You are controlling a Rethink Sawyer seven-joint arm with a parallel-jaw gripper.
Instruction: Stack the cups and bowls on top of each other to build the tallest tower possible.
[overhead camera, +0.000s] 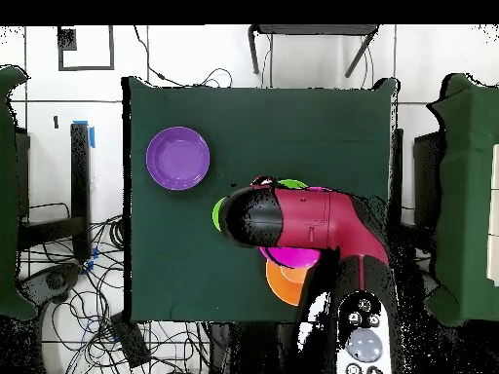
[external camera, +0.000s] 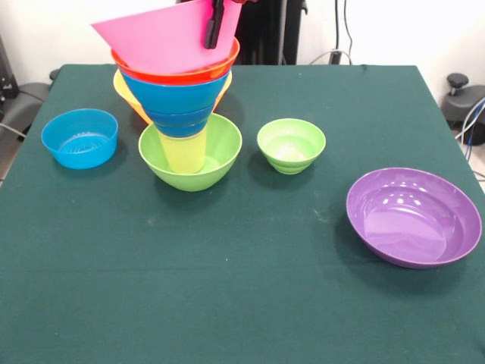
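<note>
The tower stands at the back left in the front view. A large lime-green bowl [external camera: 216, 155] holds the pale yellow tumbler [external camera: 184, 152]. On the tumbler sit blue bowls [external camera: 178, 98], then a red-orange bowl [external camera: 174, 73]. A pink bowl [external camera: 163, 34] lies tilted on top, its right side raised. My gripper [external camera: 215, 23] comes down from above, its black fingers shut on the pink bowl's right rim. In the overhead view the arm [overhead camera: 312, 219] hides the tower, and only a part of the pink bowl [overhead camera: 290, 256] shows.
A yellow-orange bowl [external camera: 123, 87] stands behind the tower in the front view, below it in the overhead view [overhead camera: 285, 284]. A low light-blue bowl [external camera: 79, 138] is left of it. A small lime-green bowl [external camera: 291, 145] is to its right. A purple bowl [external camera: 413, 217] [overhead camera: 178, 158] lies near the right edge.
</note>
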